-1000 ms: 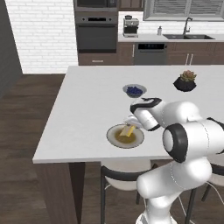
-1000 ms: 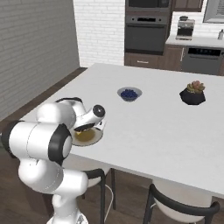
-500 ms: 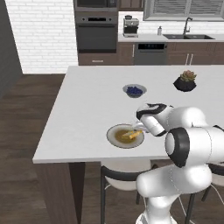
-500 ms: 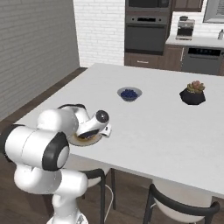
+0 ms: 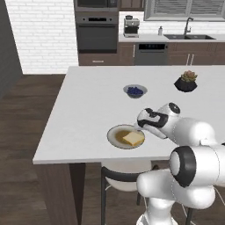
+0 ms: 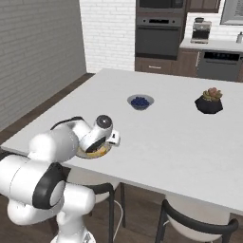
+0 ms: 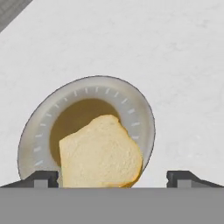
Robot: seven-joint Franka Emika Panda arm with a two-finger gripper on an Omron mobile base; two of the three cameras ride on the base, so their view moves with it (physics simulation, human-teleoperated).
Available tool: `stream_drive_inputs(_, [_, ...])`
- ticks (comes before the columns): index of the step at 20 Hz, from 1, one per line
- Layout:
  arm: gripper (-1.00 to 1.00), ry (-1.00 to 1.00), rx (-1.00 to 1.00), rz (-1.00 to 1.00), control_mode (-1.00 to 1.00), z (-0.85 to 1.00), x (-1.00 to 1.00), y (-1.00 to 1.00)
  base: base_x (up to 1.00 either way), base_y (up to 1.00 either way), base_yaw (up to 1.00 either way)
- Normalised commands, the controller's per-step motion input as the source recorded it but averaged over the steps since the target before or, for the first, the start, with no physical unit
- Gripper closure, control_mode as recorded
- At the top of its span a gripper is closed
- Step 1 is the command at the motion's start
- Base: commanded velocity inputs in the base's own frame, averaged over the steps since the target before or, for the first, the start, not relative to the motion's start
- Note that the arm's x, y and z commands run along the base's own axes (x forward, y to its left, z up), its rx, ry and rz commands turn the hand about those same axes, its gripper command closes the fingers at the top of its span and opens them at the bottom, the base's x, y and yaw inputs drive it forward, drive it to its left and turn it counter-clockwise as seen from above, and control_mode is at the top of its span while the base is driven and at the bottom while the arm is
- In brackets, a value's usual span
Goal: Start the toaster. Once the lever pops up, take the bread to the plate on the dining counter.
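Fingertips (image 7: pixel 41 178) stand wide apart in the hand view, empty, with the bread (image 7: pixel 99 153) lying flat on the plate (image 7: pixel 140 113) between them. From the left base view, the gripper (image 5: pixel 139 124) hovers just beside the plate (image 5: pixel 113 136) on the dining counter (image 5: pixel 88 105), the bread (image 5: pixel 133 139) resting free. From the right base view, the arm hides most of the plate (image 6: pixel 97 154).

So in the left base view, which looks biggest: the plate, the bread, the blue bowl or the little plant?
1. plate
2. blue bowl and plant: alike, and farther from the camera, so unsure
3. bread
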Motion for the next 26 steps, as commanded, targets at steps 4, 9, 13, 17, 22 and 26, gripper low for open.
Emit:
stream_drive_inputs(4, [-1.0,0.11,-0.01,0.0,-1.0,0.98,-0.55,0.0,0.0,0.0,0.0])
stream_drive_inputs(9, [-1.0,0.09,0.0,-0.15,-1.0,0.75,-1.0,0.0,0.0,0.0,0.0])
stream_drive_inputs(13, [-1.0,0.04,-0.01,-0.22,-1.0,0.47,-1.0,0.0,0.0,0.0,0.0])
stream_drive_inputs(17, [-1.0,-0.03,-0.09,-0.18,-1.0,0.22,-1.0,0.0,0.0,0.0,0.0])
stream_drive_inputs(22, [-1.0,-0.15,-0.16,-0.04,-1.0,0.23,-1.0,0.0,0.0,0.0,0.0])
stream_drive_inputs(26, [-1.0,-0.21,-0.12,0.0,-1.0,0.39,-1.0,0.0,0.0,0.0,0.0])
